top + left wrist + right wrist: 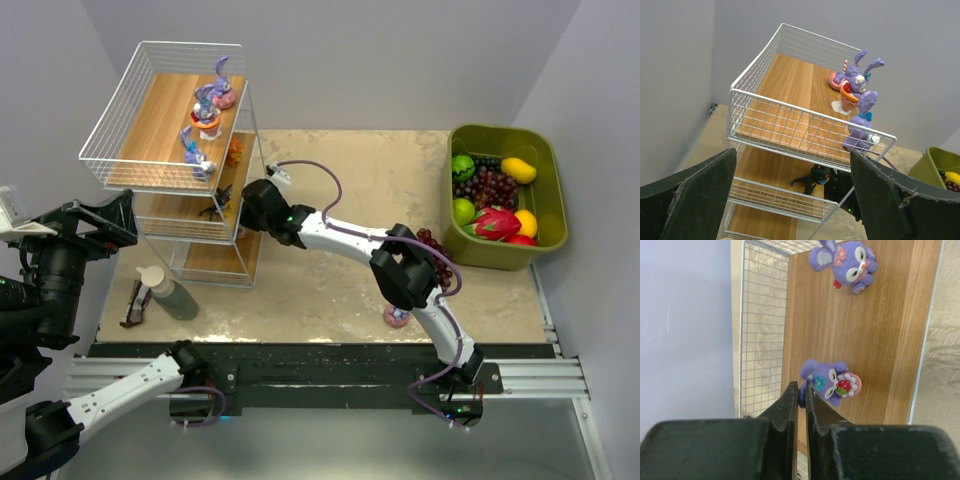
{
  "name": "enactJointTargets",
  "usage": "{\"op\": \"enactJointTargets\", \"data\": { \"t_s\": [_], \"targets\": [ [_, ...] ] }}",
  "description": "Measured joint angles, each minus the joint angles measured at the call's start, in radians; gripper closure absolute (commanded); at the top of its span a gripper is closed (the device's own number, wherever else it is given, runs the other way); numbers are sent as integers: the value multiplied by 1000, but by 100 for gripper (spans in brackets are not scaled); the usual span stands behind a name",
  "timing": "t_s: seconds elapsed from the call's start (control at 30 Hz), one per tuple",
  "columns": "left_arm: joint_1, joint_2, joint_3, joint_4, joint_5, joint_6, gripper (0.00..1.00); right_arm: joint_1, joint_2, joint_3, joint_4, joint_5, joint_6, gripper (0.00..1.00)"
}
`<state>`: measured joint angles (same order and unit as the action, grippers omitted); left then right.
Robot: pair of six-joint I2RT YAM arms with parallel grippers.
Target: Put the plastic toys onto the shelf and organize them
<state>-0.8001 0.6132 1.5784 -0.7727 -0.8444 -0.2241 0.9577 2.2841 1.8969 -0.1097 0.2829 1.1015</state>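
The shelf (165,130) stands at the far left. Three purple bunny toys (207,105) stand on its top board, and they also show in the left wrist view (860,125). An orange toy (234,150) and a black insect toy (220,203) sit on the middle tier. My right gripper (250,200) reaches in at the shelf's right side. In the right wrist view it (801,385) is shut on the ear of a purple bunny with a strawberry (832,382) over a wooden board (880,340). Another bunny (847,262) lies further along. One toy on a pink base (397,316) sits on the table. My left gripper (792,165) is open and empty, raised before the shelf (790,85).
An olive-green bin (548,180) of fruits stands at the far right, with a dark grape bunch (435,245) beside it. A bottle (165,290) and a small dark object (133,303) lie in front of the shelf. The right arm spans the table's middle.
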Motion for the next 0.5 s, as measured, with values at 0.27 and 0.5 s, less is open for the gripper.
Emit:
{"op": "enactJointTargets", "data": {
  "t_s": [0.27, 0.5],
  "targets": [
    [0, 0, 0, 0, -2, 0, 1, 0, 0, 4, -17, 24, 6, 98],
    [0, 0, 0, 0, -2, 0, 0, 1, 3, 32, -37, 24, 5, 94]
  ]
}}
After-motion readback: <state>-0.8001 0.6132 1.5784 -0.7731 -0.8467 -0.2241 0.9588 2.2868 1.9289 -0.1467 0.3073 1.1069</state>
